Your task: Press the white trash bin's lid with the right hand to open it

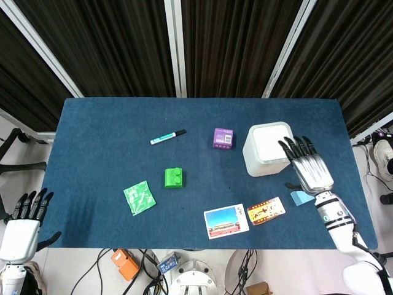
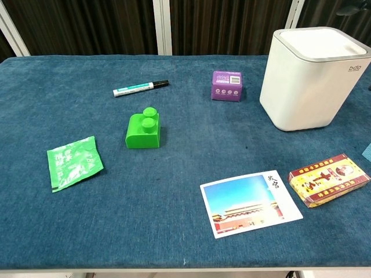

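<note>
The white trash bin (image 1: 263,153) (image 2: 310,81) stands at the right of the blue table, its flat lid (image 1: 269,141) (image 2: 322,43) down. In the head view my right hand (image 1: 309,165) hovers beside the bin's right edge, fingers straight and spread, their dark fingertips (image 1: 292,146) overlapping the lid's right rim. I cannot tell whether they touch it. The chest view shows only a bit of this hand, at its top right corner. My left hand (image 1: 22,224) hangs off the table's near left corner, fingers apart, holding nothing.
On the table lie a teal marker (image 1: 167,136), a purple box (image 1: 223,137), a green brick (image 1: 174,178), a green packet (image 1: 139,197), a postcard (image 1: 226,220), a red-and-yellow packet (image 1: 265,211), and a light blue block (image 1: 299,198) partly under my right wrist.
</note>
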Robot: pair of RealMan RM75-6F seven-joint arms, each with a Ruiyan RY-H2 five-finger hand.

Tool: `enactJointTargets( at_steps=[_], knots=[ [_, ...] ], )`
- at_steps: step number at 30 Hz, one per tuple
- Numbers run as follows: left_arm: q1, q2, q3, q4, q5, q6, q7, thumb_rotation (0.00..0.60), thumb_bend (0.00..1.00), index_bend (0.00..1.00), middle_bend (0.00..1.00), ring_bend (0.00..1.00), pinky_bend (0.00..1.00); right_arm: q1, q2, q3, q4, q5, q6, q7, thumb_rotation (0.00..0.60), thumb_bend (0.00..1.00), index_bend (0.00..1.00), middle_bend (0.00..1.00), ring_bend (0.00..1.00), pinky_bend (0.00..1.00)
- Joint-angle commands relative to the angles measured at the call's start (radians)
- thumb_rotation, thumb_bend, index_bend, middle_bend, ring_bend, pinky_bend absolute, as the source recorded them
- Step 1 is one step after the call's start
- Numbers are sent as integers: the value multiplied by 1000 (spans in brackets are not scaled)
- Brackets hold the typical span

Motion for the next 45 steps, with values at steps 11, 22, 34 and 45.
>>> enactJointTargets(
  at_steps=[11, 22, 34, 45],
  knots=[
    [3, 1, 2, 6, 6, 13, -11, 600, 30, 30, 0, 0, 20, 33, -48, -47, 55, -55, 27, 59, 600, 257, 0, 260, 0, 0],
    [3, 0, 4, 5, 9, 12, -6, 600, 30, 30, 0, 0, 20, 39, -60, -89, 87, -89, 27, 107, 600, 257, 0, 260, 0, 0],
    [2, 3, 5, 5, 12, 13, -9, 600, 30, 30, 0, 0, 20, 32, -48, -115, 77, -90, 51, 107, 600, 257, 0, 352, 0, 0],
    [4, 1, 5, 6, 14, 18, -9, 600, 30, 30, 0, 0, 20, -15, -5, -77, 50, -172, 225, 171, 600, 257, 0, 68, 0, 0]
  ],
)
